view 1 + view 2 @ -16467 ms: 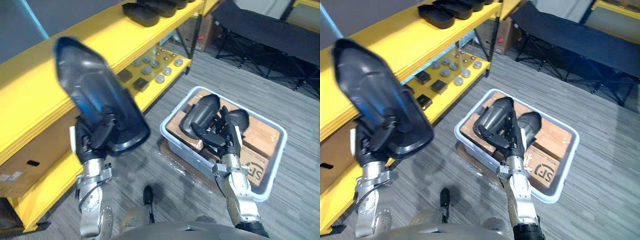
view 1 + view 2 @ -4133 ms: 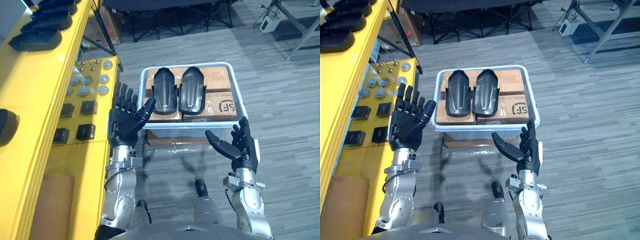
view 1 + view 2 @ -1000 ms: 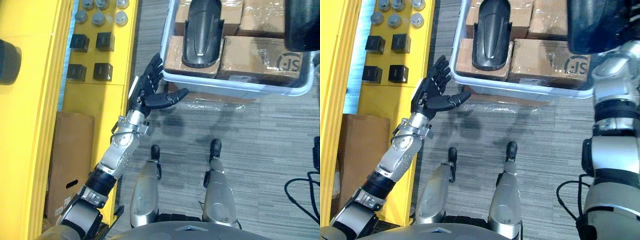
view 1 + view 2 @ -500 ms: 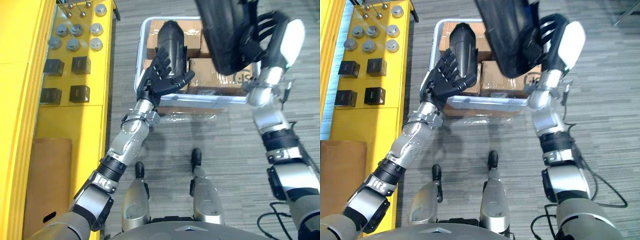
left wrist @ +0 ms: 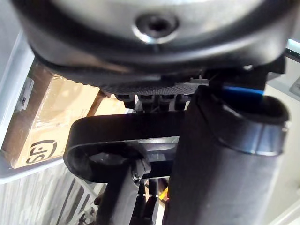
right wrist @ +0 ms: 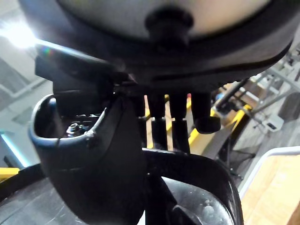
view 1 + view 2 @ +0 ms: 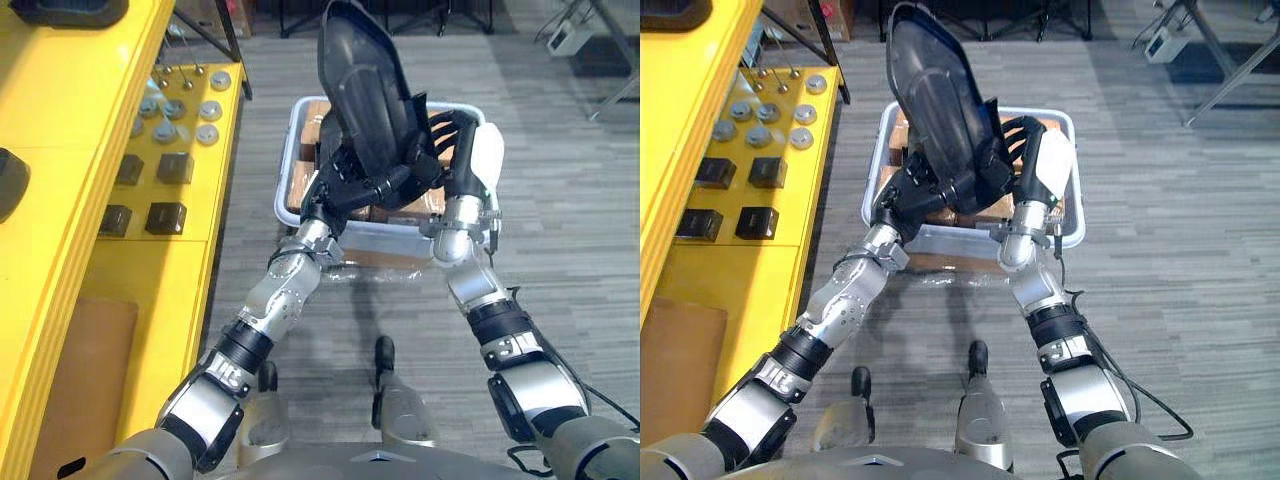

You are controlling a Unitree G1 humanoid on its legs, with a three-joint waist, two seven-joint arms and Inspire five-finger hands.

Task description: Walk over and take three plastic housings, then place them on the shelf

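Left hand [image 7: 338, 188] open, right hand [image 7: 460, 150] curled around 1 plastic housing [image 7: 365, 100], upright between them, bin [image 7: 288, 150] just beyond.

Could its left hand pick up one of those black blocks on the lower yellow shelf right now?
Probably. The left hand is open beside the black housing, which only the right hand grips. The way to the black blocks looks free, and the hand is empty.
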